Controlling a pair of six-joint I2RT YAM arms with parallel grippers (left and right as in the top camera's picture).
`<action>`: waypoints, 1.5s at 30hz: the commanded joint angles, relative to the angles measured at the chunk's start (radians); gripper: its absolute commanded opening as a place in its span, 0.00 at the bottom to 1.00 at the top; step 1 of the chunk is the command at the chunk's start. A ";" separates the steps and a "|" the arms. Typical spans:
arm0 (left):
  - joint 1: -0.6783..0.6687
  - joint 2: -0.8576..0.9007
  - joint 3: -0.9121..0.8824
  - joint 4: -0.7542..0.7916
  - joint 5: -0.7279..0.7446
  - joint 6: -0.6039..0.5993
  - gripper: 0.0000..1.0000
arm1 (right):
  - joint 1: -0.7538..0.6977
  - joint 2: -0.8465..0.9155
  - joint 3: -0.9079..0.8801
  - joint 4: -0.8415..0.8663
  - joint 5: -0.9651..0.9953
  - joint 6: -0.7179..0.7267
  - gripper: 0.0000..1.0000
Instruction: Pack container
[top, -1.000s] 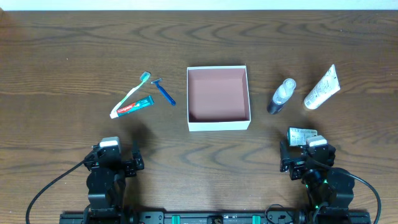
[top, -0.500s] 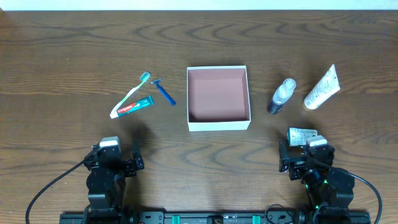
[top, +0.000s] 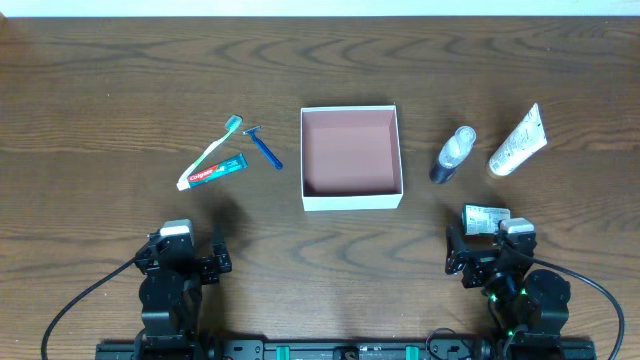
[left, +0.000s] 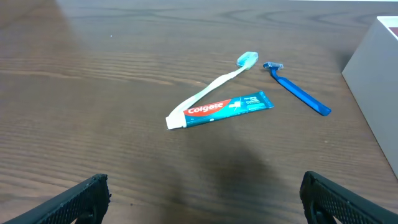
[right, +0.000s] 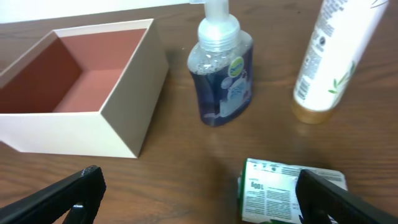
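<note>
Centrally, container (top: 351, 202) stands apart from razor (top: 265, 148) and bottle (top: 452, 154).

- The left arm (top: 170, 290) sits folded low at the near edge of the table (top: 100, 80), toward its left corner.
- The left gripper (left: 202, 190) has its 2 fingers (left: 87, 196) spread wide, with nothing between them.
- The right arm (top: 520, 295) sits folded low at the near edge, toward the right corner.
- The right gripper (right: 199, 186) likewise has its 2 fingers wide apart and empty.

On the wooden surface (top: 100, 100), a toothbrush (top: 214, 150), a Colgate toothpaste tube (top: 215, 174) just beside it and a blue razor (top: 264, 147) sit toward the left edge, while a clear pump bottle (top: 452, 154), a white tube (top: 518, 141) and a small printed packet (top: 485, 217) sit toward the right edge.
</note>
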 joint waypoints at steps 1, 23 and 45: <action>0.003 -0.005 -0.017 -0.001 -0.003 -0.001 0.98 | -0.003 -0.001 0.002 0.000 -0.050 0.039 0.99; 0.003 -0.005 -0.017 -0.001 -0.003 -0.001 0.98 | 0.010 0.868 0.767 -0.293 -0.147 0.040 0.99; 0.003 -0.005 -0.017 -0.001 -0.003 -0.001 0.98 | 0.156 1.361 1.101 -0.349 0.192 0.214 0.93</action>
